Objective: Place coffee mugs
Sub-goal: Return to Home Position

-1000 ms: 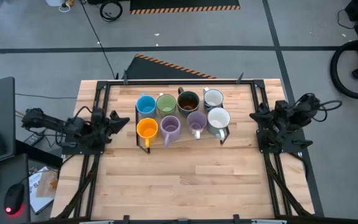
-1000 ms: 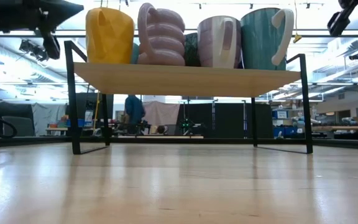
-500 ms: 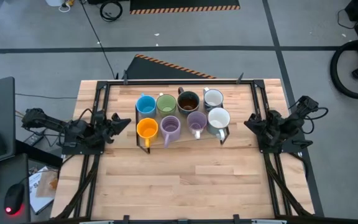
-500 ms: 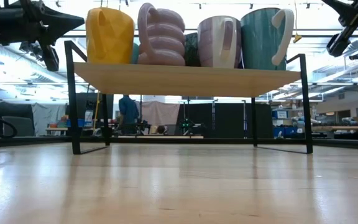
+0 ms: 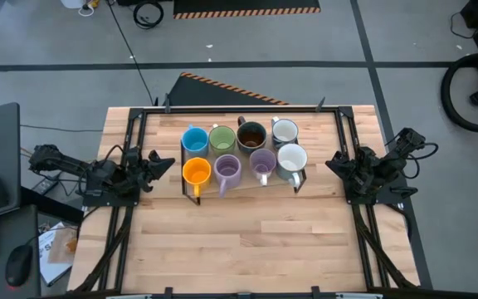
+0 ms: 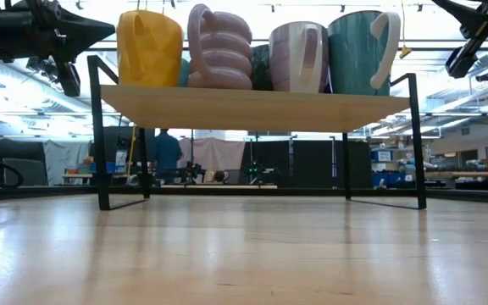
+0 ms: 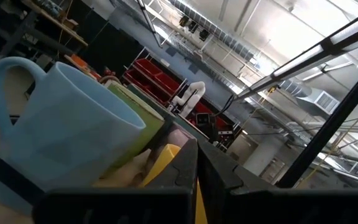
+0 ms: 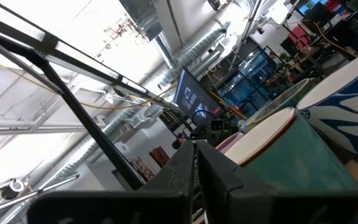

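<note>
Eight mugs stand on their bases in two rows on a raised wooden shelf with black legs. The far row holds the blue, green, dark brown and white mugs. The near row holds the orange, two purple and a white-lined teal mug. My left gripper hovers shut just left of the shelf, pointing at it. My right gripper hovers shut just right of it.
Black metal frames run along the table's left and right sides under both arms. The wooden table top stretches from the shelf to the near edge. A person stands far off in the room behind.
My right arm has changed posture, and its gripper has drifted slightly toward the near edge beside the shelf. It then held still. The mugs have not moved.
</note>
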